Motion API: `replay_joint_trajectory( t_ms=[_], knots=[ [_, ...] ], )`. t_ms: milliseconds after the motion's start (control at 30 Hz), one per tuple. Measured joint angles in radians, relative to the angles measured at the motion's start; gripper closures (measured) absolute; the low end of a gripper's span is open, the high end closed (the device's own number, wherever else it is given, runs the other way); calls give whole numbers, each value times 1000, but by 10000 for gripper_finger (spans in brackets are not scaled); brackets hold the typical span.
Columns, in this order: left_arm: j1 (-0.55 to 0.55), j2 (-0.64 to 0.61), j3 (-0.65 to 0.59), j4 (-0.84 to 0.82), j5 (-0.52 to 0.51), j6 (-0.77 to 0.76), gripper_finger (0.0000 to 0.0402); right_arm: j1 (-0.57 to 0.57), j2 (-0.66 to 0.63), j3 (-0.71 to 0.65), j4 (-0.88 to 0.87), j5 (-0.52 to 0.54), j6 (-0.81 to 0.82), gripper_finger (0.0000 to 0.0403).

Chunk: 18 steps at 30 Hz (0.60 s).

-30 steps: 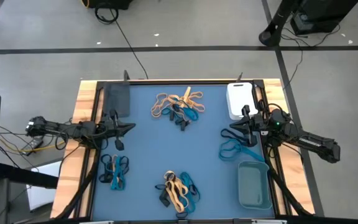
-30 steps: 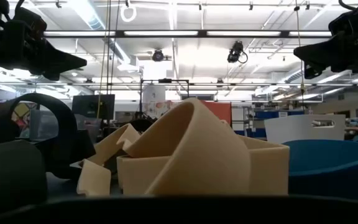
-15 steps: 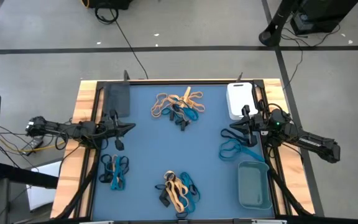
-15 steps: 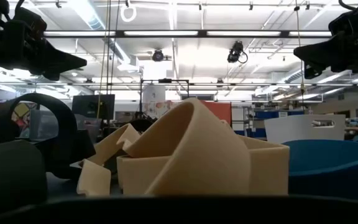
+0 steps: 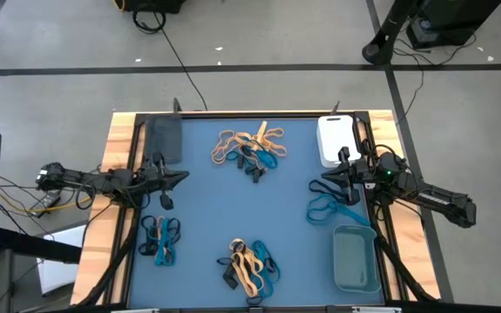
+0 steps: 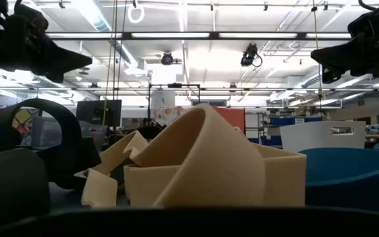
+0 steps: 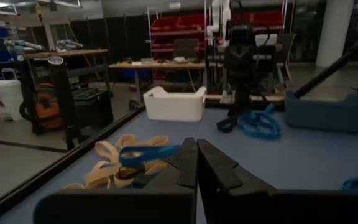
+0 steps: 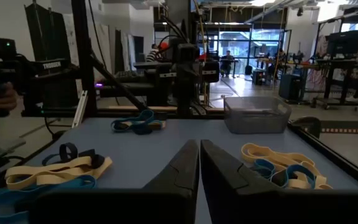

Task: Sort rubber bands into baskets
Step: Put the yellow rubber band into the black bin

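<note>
Rubber bands (image 5: 249, 148) lie in four clusters on the blue table (image 5: 207, 204): one ahead of both grippers, one between them toward the near edge, one beside each. Left gripper (image 5: 184, 177) and right gripper (image 5: 314, 184), fingers pressed together, empty, hover apart. White basket (image 5: 334, 139) and grey-teal basket (image 5: 356, 258) flank the right gripper; dark basket (image 5: 163, 137) sits near the left.

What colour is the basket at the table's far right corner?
White; the basket shows best in the high view.
</note>
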<state>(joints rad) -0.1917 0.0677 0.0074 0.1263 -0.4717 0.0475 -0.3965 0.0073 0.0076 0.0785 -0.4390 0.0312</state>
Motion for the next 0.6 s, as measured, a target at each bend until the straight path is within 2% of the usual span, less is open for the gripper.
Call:
replay_joint_trajectory(
  t_ms=[300,367,467,533,600],
  knots=[
    [0,0,0,33,0,0,392,0,0,0,66,1,85,373],
    [1,0,0,35,0,6,392,0,0,0,68,33,90,373],
    [2,0,0,43,-32,59,392,0,0,0,89,203,150,373],
    [2,0,0,63,-120,50,392,0,0,0,91,367,228,373],
    [5,0,0,65,-188,24,392,0,9,0,101,481,265,373]
  ],
)
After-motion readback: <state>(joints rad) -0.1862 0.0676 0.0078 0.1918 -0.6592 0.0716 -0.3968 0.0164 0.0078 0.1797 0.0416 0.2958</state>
